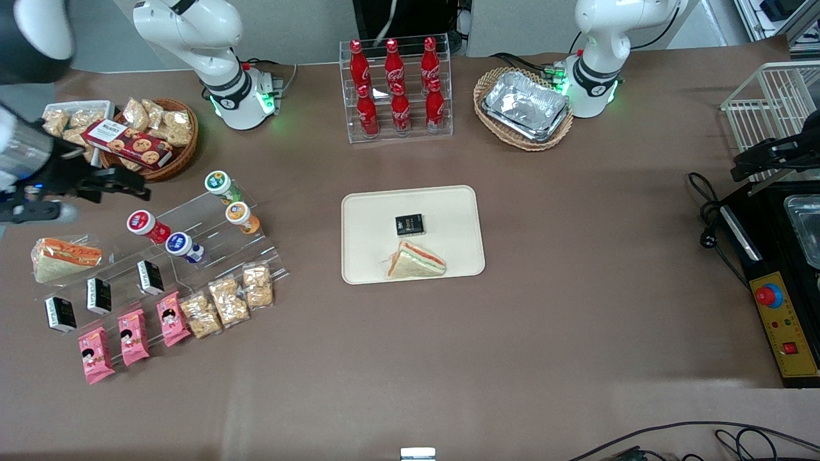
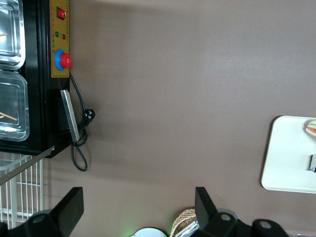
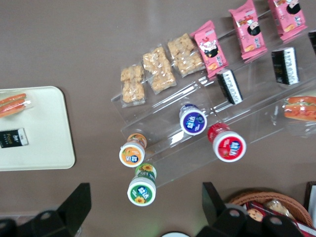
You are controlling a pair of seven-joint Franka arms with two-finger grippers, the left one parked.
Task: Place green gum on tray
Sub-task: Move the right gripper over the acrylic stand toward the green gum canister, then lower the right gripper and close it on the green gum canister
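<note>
- Green gum point(image 1: 219, 184) point(image 3: 141, 189) stands on the clear acrylic step rack point(image 1: 192, 243), on its step farthest from the front camera, lid up, pale body partly hidden under the lid
- orange-lidded bottle point(image 1: 239, 214) point(image 3: 132, 153) just beside it, nearer the camera; blue-lidded bottle point(image 1: 180, 245) point(image 3: 193, 121) and red-lidded bottle point(image 1: 142, 223) point(image 3: 229, 146) along the same rack, apart from each other
- cream tray point(image 1: 368, 211) point(image 3: 54, 128) sits mid-table, well apart from the rack; cut off at the frame edge in both wrist views
- on the tray: wrapped sandwich point(image 1: 416, 262) and a small black packet point(image 1: 409, 225), label unreadable
- gripper point(image 1: 118, 182) hangs above the table at the working arm's end, over the edge of the wicker snack basket point(image 1: 168, 144), near the gum but clear of it; arm body blurred and cropped by the frame edge
- gripper fingers point(image 3: 76, 202) apart, nothing between them; only the dark tips show in the wrist view, gum lid lying between the two
- rack edges are see-through, step boundaries hard to trace
- cola bottles point(image 1: 394, 86) in a clear stand, foil trays point(image 1: 526, 105) in a second basket
</note>
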